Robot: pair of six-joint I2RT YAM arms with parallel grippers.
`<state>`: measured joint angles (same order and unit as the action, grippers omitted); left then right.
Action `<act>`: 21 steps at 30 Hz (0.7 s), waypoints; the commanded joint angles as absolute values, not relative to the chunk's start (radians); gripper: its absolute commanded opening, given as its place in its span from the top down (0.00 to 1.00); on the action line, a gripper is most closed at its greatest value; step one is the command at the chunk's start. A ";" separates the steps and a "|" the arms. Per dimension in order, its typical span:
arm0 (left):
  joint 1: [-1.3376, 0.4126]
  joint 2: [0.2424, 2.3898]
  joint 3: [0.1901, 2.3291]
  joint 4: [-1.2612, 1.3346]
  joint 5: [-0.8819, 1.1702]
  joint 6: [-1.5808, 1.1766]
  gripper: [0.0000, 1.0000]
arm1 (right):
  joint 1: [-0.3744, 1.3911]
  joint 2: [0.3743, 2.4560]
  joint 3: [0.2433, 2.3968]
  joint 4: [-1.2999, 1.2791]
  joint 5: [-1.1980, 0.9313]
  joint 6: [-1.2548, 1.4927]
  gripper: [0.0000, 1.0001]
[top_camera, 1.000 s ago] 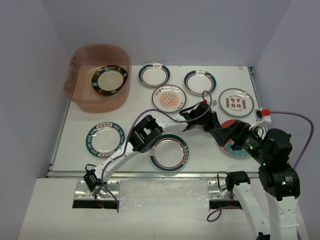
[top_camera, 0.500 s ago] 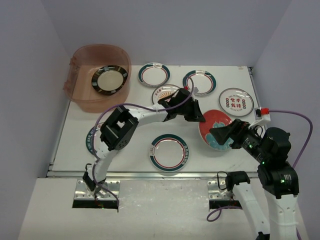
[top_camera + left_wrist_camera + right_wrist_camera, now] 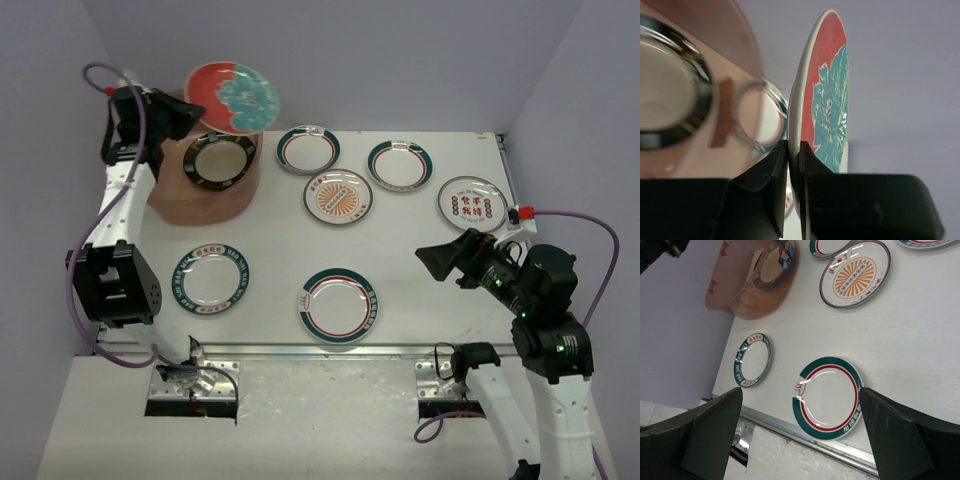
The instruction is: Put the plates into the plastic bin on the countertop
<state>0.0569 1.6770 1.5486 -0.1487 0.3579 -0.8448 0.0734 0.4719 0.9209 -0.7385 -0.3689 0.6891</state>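
My left gripper is shut on the rim of a teal-red plate and holds it tilted above the pinkish plastic bin. In the left wrist view the fingers pinch the plate's edge. A black-gold plate lies in the bin. My right gripper is open and empty, above the countertop at the right. A green-and-red rimmed plate lies between its fingers in the right wrist view, well below them.
Loose on the countertop are two green-red rimmed plates, an orange sunburst plate, a red-character plate, a teal-lettered ring plate and a green-red plate by the metal front rail.
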 commanded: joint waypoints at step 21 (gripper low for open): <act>0.322 1.994 1.643 -0.081 0.397 -0.864 1.00 | 0.069 0.546 0.770 -0.573 -0.381 0.686 0.01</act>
